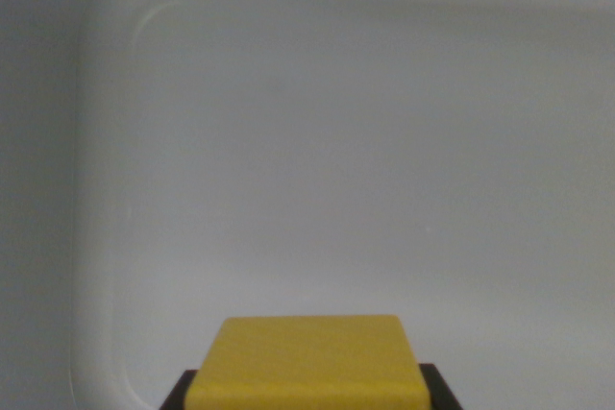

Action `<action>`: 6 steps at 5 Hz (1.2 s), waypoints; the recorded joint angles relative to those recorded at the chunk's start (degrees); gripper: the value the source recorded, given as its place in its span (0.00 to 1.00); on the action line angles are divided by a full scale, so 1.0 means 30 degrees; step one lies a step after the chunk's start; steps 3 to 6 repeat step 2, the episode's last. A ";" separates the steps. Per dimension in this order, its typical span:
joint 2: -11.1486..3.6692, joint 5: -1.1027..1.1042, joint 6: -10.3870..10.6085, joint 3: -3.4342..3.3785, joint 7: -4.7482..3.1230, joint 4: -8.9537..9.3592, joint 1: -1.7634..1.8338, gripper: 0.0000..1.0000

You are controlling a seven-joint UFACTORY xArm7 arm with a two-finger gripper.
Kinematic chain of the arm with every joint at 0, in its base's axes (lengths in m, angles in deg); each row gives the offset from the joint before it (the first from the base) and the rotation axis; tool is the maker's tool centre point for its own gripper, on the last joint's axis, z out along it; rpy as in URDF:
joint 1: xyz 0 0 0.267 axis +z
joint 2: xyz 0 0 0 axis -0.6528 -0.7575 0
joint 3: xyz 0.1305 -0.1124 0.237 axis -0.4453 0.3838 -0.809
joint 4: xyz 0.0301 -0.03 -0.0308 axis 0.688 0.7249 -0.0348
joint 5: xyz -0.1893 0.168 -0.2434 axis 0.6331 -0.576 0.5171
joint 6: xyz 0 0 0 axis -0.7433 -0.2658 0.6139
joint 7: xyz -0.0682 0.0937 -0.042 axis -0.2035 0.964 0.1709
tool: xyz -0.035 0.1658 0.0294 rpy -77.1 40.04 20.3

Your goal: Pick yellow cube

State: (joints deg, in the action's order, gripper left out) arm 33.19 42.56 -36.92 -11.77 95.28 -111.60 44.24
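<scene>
Most of my wrist view is filled by a pale grey tray point(115, 189) with a raised, rounded rim curving along the view's left and top. At the bottom centre sits the yellow cube point(307, 362), and the gripper point(307, 393) has its dark fingers point(183, 393) pressed against both sides, clenched on it.

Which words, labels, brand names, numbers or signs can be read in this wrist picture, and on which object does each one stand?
None: no text can be read anywhere in this view.
The plain yellow cube at the bottom edge shows no print.
The smooth white tray with rounded corners carries no mark or label.
The dark parts beside the cube show no writing either.
</scene>
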 joint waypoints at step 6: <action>0.0028 -0.0005 -0.0079 -0.0001 -0.0002 -0.0051 -0.0001 1.00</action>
